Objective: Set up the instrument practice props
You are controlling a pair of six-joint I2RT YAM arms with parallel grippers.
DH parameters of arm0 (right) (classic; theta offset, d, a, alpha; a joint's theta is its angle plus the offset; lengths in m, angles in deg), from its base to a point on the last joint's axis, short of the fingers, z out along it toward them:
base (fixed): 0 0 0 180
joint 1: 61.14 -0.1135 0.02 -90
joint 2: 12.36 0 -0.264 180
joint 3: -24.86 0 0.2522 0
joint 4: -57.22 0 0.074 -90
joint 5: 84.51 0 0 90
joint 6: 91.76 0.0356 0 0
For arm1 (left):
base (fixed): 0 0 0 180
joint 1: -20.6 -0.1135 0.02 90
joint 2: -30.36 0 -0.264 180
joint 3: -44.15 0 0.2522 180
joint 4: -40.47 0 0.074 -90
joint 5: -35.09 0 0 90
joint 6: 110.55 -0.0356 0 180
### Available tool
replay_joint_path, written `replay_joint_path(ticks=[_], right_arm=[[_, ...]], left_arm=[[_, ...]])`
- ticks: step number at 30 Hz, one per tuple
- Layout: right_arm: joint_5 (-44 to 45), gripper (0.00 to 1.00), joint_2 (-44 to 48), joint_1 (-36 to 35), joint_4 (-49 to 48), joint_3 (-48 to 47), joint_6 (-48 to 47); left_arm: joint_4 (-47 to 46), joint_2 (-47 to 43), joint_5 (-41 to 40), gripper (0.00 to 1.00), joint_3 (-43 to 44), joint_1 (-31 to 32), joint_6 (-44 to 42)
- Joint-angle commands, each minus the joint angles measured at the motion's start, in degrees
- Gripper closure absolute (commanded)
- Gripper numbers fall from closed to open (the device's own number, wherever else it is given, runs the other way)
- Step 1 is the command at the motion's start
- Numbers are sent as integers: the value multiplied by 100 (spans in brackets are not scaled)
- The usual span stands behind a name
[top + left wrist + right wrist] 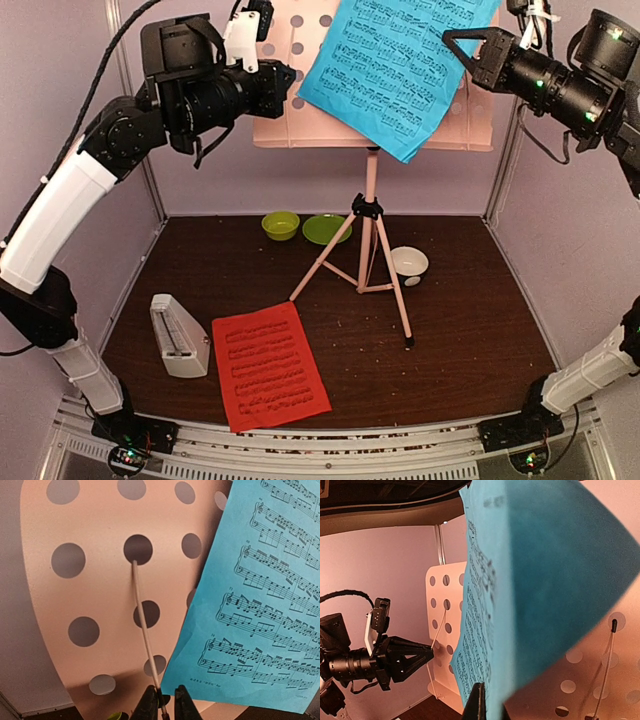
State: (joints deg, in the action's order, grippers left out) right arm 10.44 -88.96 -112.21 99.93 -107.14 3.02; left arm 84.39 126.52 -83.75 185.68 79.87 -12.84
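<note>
The pale pink perforated music stand (300, 115) rises on tripod legs at the back of the table. A blue sheet-music page (395, 70) hangs tilted across its desk, and my right gripper (455, 45) is shut on the page's right edge (535, 580). My left gripper (290, 75) is at the desk's left part. In the left wrist view its jaws (166, 707) stand narrowly apart around the stand's thin white retaining wire (142, 610). The wire lies against the left finger, with a gap to the right one. A red page (268, 365) and a white pyramid metronome (178, 335) lie on the table.
A green bowl (280, 225) and green plate (325, 229) sit behind the tripod legs, and a small white bowl (409, 262) sits beside them. A second retaining wire (607, 665) hangs on the desk's right side. Purple walls enclose the table.
</note>
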Motion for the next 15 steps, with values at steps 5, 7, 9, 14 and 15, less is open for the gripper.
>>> replay_joint_path(ticks=[5, 7, 9, 14, 15], right_arm=[[135, 100, -168, 64, 10, -412, 0], [195, 100, -200, 79, -20, -411, -61], [222, 100, -233, 86, -17, -420, -147], [172, 100, -353, 119, 6, -517, -264], [154, 100, -376, 127, 13, -543, -274]], left_arm=[[-831, -237, 6, 98, -275, 15, -389], [-872, -233, 51, 100, -314, 18, -413], [-926, -242, 35, 100, -357, 15, -414], [-1520, -528, 230, 100, -905, 17, -493], [-1687, -594, 299, 100, -1083, 18, -538]])
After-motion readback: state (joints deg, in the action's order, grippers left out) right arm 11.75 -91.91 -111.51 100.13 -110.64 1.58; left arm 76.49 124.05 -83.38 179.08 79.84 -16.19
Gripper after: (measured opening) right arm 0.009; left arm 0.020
